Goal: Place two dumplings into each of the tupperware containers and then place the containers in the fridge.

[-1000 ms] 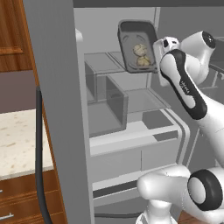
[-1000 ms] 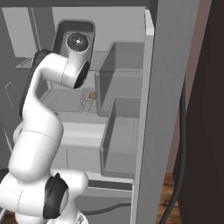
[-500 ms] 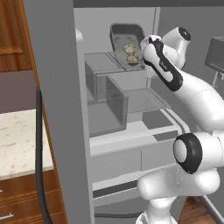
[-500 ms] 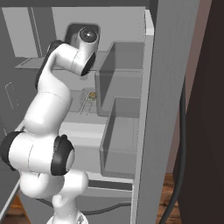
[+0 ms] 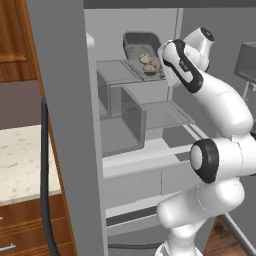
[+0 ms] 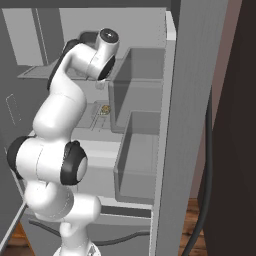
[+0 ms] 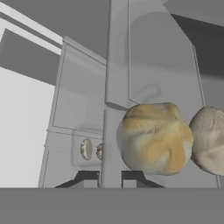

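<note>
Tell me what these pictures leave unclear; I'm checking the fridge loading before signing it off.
- Jaws: in the left base view the forearm hides them; in the hand view only their tips show.
- Container: its right end is behind the arm in the left base view.
- Second container: too small in the hand view to count dumplings surely.
- Right dumpling: cut off by the hand view's edge.

one open fridge; one dark grey container held tilted inside it, carrying two dumplings, which appear close up in the hand view; a second pair of dumplings lies lower down, in the other container.
</note>
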